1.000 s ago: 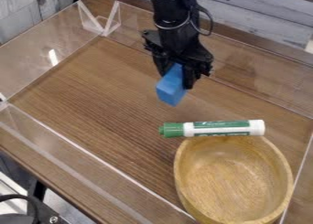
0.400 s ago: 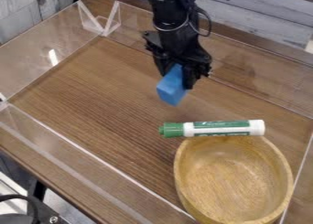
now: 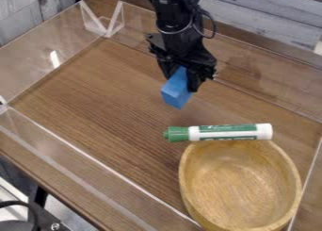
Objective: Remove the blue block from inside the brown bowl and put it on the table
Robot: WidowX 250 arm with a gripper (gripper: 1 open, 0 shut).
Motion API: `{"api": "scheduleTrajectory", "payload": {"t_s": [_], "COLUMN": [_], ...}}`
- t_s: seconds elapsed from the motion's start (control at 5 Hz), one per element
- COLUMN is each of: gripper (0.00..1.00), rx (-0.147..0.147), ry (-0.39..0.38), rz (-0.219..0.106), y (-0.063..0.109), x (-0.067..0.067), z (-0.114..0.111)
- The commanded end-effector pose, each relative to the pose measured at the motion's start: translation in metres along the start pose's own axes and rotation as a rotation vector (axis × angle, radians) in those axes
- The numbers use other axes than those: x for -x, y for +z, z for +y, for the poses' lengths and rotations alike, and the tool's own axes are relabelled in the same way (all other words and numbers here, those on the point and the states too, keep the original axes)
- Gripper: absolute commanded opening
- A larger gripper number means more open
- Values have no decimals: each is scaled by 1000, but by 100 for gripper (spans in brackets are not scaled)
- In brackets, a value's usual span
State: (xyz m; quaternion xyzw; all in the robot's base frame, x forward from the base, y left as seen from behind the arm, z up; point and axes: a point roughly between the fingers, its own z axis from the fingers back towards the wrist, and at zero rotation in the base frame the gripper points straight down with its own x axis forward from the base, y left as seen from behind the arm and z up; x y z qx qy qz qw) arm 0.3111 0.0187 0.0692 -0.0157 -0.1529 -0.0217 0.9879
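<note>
So the big thing here is the bench (image 3: 94, 103), wood grain running across most of the frame. Next down is the brown bowl (image 3: 239, 189), sitting at lower right with nothing in it. The robot arm (image 3: 180, 13) comes in from the top of the frame, a bit right of center, and its black hand (image 3: 185, 76) is around the middle of the upper half. A green-and-white marker (image 3: 217, 133) lies just above the bowl's upper rim, pointing roughly left to right.

Then the blue block (image 3: 178, 90), the one that matters. It's right at the hand's tip, sticking out below it and a little toward the lower left, long axis leaning from upper right to lower left. Looks like the hand is closed on its upper end, though the dark fingers hide the actual contact. It's up and left of the bowl, well apart from it, and the marker is down and to the right of it.

Can't tell if the block's lower end is touching the wood or hanging just over it. IMO that's what the next move turns on: straight down if there's a gap, then let go, otherwise just let go.
</note>
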Motion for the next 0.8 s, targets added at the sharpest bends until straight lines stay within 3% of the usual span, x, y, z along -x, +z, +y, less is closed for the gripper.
{"api": "scheduleTrajectory", "payload": {"t_s": [0.0, 0.6], "gripper": [0, 0], "rx": [-6, -4], "ry": [-3, -10], "rz": [-42, -57], "y": [6, -2], "x": [-8, -12], "z": [5, 9]}}
